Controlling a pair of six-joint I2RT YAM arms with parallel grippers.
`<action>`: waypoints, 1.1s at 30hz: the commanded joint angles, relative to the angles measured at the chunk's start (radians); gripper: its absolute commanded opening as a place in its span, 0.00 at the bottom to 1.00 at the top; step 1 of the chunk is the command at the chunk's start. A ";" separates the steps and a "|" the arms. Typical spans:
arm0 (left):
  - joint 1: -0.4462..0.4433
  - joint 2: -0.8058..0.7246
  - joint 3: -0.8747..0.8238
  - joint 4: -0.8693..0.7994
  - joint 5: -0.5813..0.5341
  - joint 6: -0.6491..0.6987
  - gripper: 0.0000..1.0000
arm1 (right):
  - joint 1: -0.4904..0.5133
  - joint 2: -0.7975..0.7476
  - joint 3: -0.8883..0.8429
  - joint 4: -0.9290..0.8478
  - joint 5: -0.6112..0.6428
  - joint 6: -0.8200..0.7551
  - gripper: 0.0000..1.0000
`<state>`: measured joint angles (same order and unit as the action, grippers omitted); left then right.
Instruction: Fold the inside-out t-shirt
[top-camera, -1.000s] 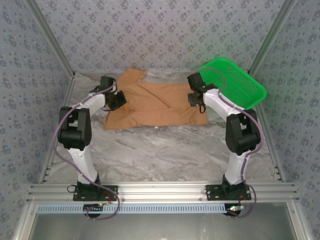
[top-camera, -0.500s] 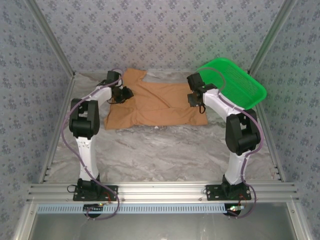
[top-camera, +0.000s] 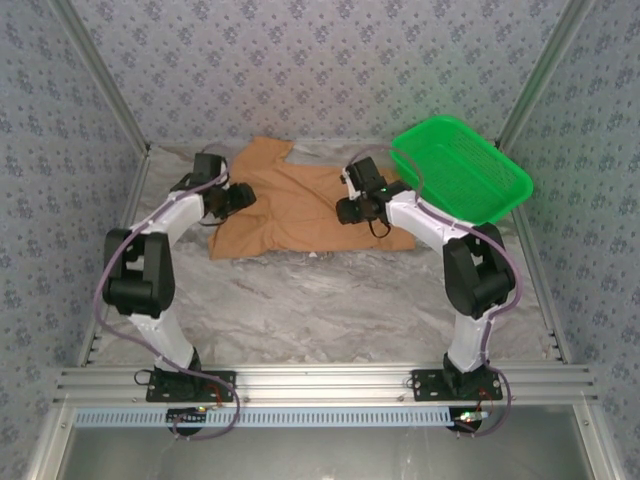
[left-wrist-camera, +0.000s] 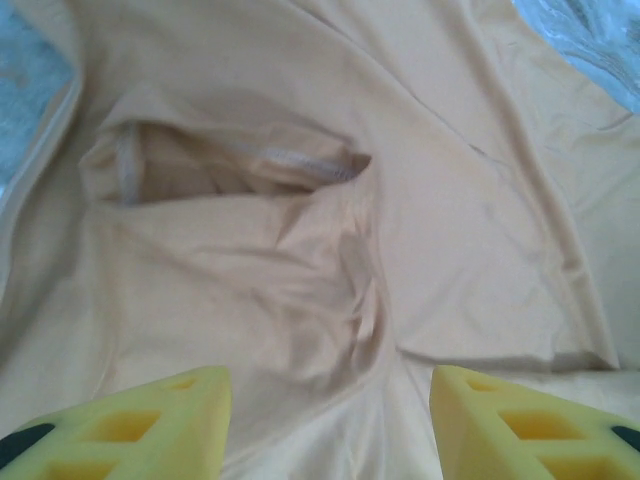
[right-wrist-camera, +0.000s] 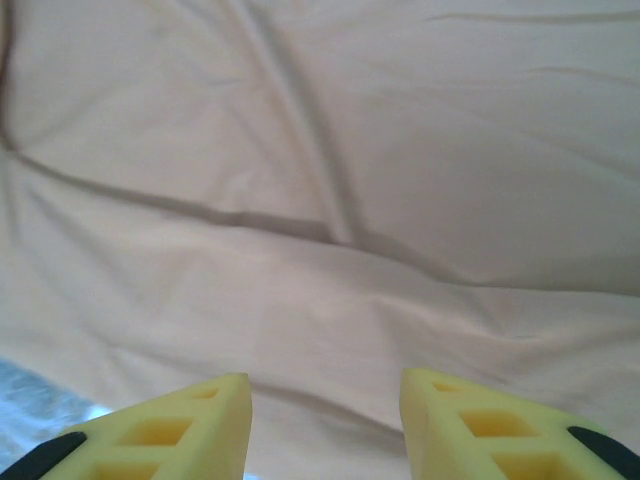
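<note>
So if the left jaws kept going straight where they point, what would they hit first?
Most likely the orange-tan t-shirt: the left jaws stand open over its wrinkled cloth, aimed toward a hemmed opening. How near is hard to judge.

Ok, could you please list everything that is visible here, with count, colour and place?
t-shirt: one, orange-tan, lying wrinkled at the far side of the table.
basket: one, green mesh, far right, beside the t-shirt.
table: one, grey marbled, under everything.
walls: blue-grey, patterned, around the table.
rail: one, silver, near edge, bearing both arm bases.
left arm: one, white and black, left side.
right arm: one, white and black, right side.
left gripper: one, yellow fingers, open, over the t-shirt's left part.
right gripper: one, yellow fingers, open, over the t-shirt's right part.
</note>
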<state>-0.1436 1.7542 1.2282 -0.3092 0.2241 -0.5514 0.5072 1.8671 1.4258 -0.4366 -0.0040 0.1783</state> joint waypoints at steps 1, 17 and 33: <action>0.007 -0.041 -0.125 0.064 0.057 -0.035 0.55 | -0.060 0.037 -0.018 -0.042 -0.038 0.079 0.44; 0.031 -0.068 -0.286 0.046 0.027 0.005 0.54 | -0.333 0.024 -0.225 -0.078 -0.111 0.148 0.44; 0.010 -0.232 -0.612 0.028 0.058 -0.048 0.54 | -0.408 -0.118 -0.449 -0.207 -0.008 0.182 0.42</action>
<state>-0.1108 1.5497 0.7258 -0.1715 0.2802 -0.5697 0.1070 1.7607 1.0454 -0.5030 -0.0704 0.3367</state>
